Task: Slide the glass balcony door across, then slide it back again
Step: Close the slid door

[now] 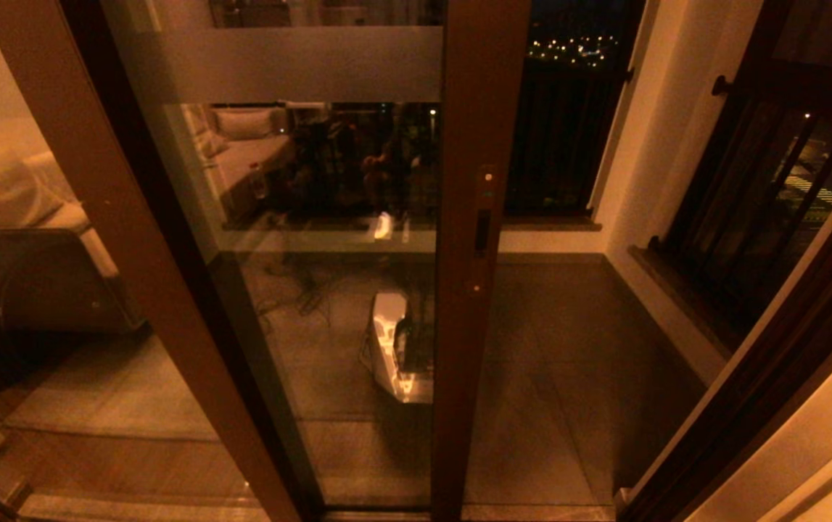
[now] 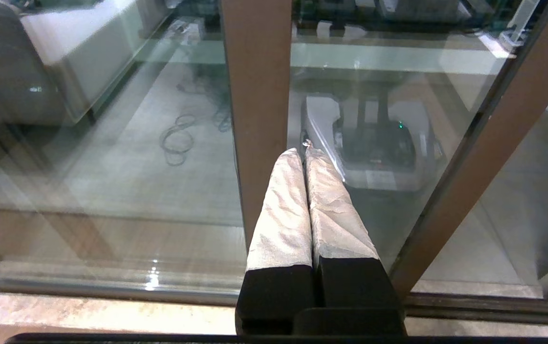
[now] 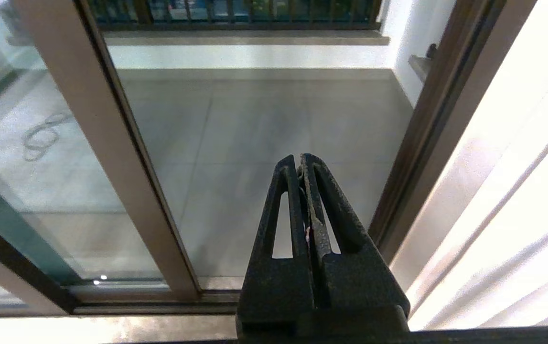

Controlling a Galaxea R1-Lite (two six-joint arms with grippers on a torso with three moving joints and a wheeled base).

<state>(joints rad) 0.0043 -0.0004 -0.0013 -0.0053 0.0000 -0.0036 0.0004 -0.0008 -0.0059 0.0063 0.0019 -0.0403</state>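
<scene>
The glass balcony door stands partly slid across, its brown stile with the slim handle near the middle of the opening and the balcony floor open to its right. The left gripper has its cloth-wrapped fingers pressed together, empty, just in front of a brown door stile. The right gripper is also closed on nothing, facing the gap.

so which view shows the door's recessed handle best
The head view: the recessed handle sits in plain sight on the glass balcony door stile. The left wrist view shows only the lower stile, no handle; the right wrist view likewise.
</scene>
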